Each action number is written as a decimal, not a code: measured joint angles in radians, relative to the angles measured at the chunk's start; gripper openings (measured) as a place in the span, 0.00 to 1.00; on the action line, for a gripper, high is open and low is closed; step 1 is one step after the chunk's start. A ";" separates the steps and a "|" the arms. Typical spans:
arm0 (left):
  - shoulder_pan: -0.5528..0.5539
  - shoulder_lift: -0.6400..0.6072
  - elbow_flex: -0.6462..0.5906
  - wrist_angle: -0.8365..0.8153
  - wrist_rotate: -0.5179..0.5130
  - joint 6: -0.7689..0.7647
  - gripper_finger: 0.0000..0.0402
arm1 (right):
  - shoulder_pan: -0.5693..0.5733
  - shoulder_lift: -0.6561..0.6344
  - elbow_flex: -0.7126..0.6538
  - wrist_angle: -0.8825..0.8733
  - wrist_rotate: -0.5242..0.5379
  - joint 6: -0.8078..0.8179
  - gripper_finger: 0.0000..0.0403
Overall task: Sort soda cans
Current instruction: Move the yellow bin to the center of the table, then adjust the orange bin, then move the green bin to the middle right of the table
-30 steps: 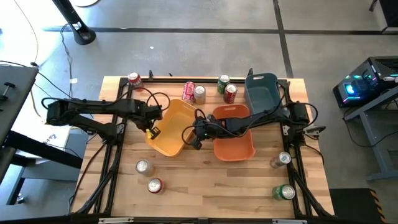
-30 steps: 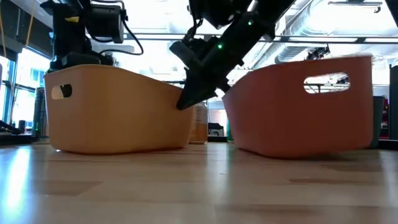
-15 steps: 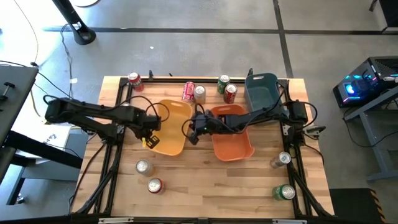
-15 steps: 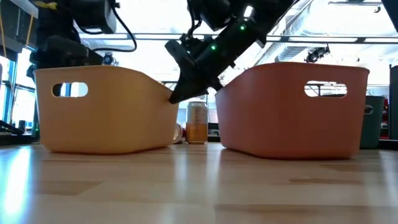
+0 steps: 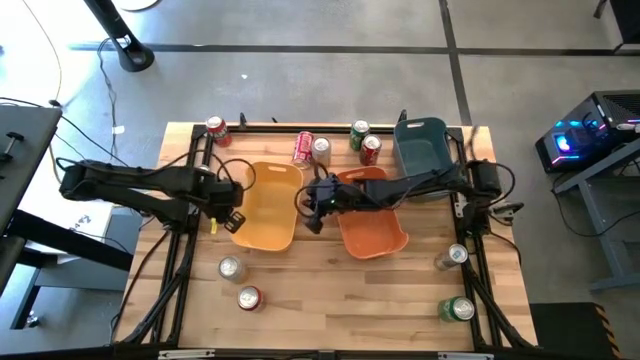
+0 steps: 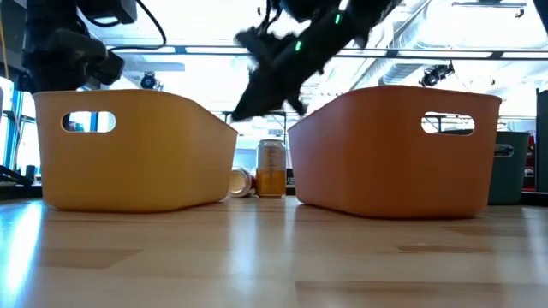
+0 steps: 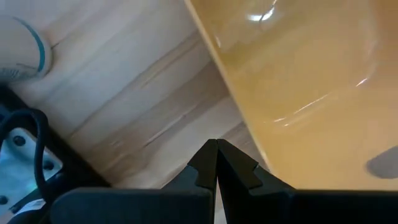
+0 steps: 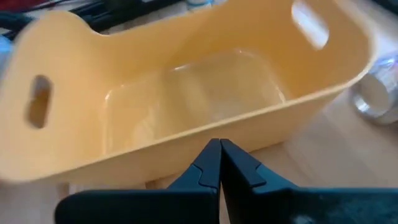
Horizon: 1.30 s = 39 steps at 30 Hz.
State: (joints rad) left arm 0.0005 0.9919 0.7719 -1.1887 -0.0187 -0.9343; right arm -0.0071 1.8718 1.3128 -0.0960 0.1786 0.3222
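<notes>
My left gripper (image 5: 222, 218) is shut and points down over the bare wood just off the yellow bin's (image 5: 266, 205) left side; in the left wrist view the shut fingertips (image 7: 216, 145) hang beside the bin's wall (image 7: 298, 81). My right gripper (image 5: 314, 218) is shut and slants down above the gap between the yellow bin and the orange bin (image 5: 372, 215), raised above both rims (image 6: 241, 111). Soda cans stand along the far edge: red (image 5: 215, 128), pink (image 5: 303, 147), silver (image 5: 321, 150), green (image 5: 359, 133), red (image 5: 371, 150). Others stand near the front: silver (image 5: 230, 268), red (image 5: 248, 298), silver (image 5: 455, 257), green (image 5: 458, 309).
A teal bin (image 5: 420, 145) stands at the far right behind the orange bin. The black frame rails (image 5: 180, 260) run down both sides of the wooden table (image 5: 340, 300). Open wood lies between the front cans.
The yellow bin has turned from a slanted stand to one square with the table and slid a little toward the left edge. My left gripper has moved toward the table's left edge, off the bin's rim, and risen. My right gripper has risen from between the bins.
</notes>
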 joint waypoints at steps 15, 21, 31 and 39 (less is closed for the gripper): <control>-0.028 -0.128 0.000 0.412 -0.201 0.101 0.00 | 0.088 -0.281 0.026 -0.718 0.109 0.121 0.00; -0.044 -0.136 0.000 0.631 -0.201 0.285 0.00 | 0.136 -0.158 0.027 -0.671 0.101 0.158 0.00; -0.044 -0.159 0.095 0.621 -0.205 0.353 0.00 | 0.136 -0.036 0.025 -0.390 0.055 0.176 0.00; -0.044 -0.174 0.114 0.615 -0.216 0.408 0.00 | 0.110 -0.033 0.028 -0.183 0.075 0.201 0.00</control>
State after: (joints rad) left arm -0.0433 0.8179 0.8860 -0.5734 -0.2345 -0.5262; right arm 0.1029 1.8391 1.3408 -0.2787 0.2533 0.5231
